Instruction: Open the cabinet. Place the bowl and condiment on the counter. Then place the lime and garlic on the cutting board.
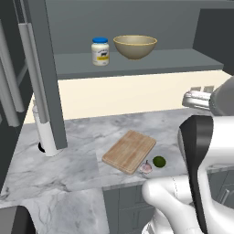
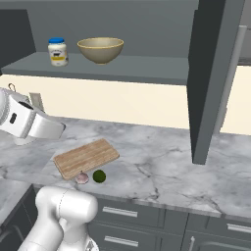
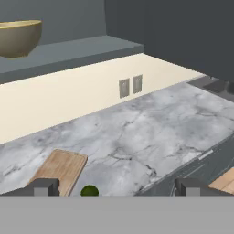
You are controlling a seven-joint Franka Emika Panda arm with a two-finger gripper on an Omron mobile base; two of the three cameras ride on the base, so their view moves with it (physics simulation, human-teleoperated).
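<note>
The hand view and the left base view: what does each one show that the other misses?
Hand view alone: the fingertips of the wide-open pincer.
Left base view alone: the jar, the garlic and an open cabinet door.
Both: the bowl on the shelf, the board, the lime and the marble counter.

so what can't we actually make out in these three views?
- Tan-yellow round bowl: hand view, cut off by the left edge.
- Small dark green lime: hand view, lower part hidden by the bottom band.
- Pinkish-white garlic bulb: left base view, too small to tell whether it touches the light brown wooden cutting board.
- Blue-lidded white condiment jar: right base view, label too small to read.
- Gripper: hand view, just fingertips, wide apart.
</note>
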